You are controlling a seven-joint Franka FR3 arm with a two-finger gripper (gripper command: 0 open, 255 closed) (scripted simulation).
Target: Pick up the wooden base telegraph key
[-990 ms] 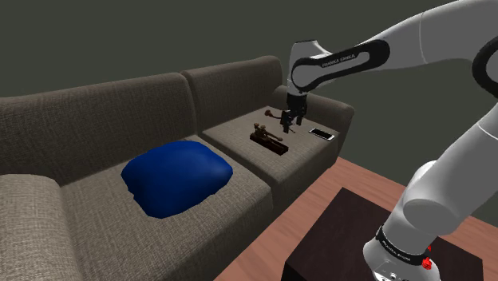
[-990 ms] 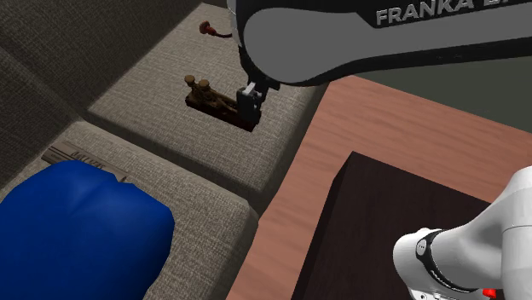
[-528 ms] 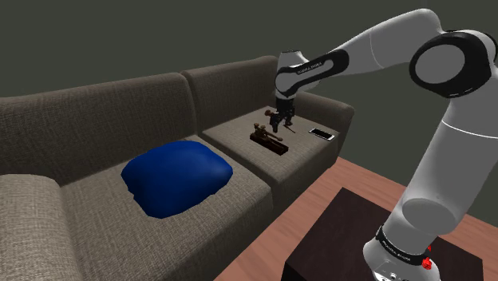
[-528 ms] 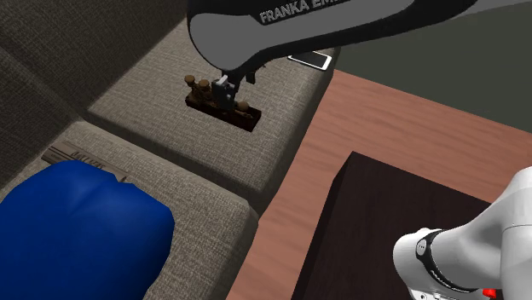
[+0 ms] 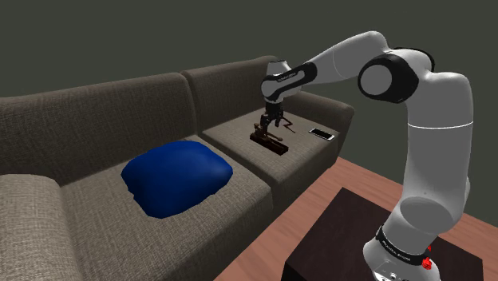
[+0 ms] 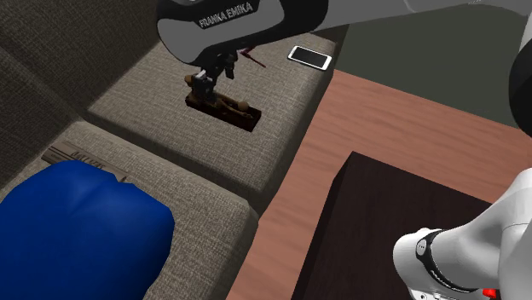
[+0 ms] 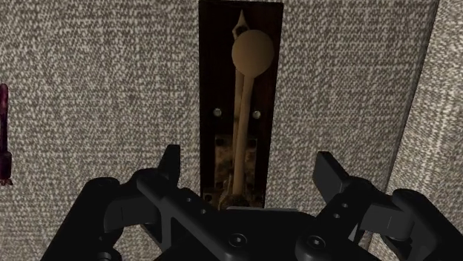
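The telegraph key (image 7: 241, 96) is a long dark wooden base with a tan lever and a round knob. It lies flat on the brown sofa's end seat (image 5: 239, 132). My gripper (image 7: 248, 164) hangs open just above the key's end away from the knob, one finger on each side of the base and neither touching it. In the shoulder view the gripper (image 5: 266, 128) points down over the key (image 5: 270, 141). In the second exterior view the gripper (image 6: 203, 88) covers one end of the key (image 6: 230, 109).
A white phone (image 5: 322, 133) lies on the sofa's end seat beside the key. A blue cushion (image 5: 177, 177) lies on the left seat. A dark red small object (image 7: 4, 133) lies on the seat near the key. A dark low table (image 6: 401, 222) stands on the wooden floor.
The arm has swung toward the shoulder view's left and come down. The gripper went from beside the key to over its far end, fingers still apart.
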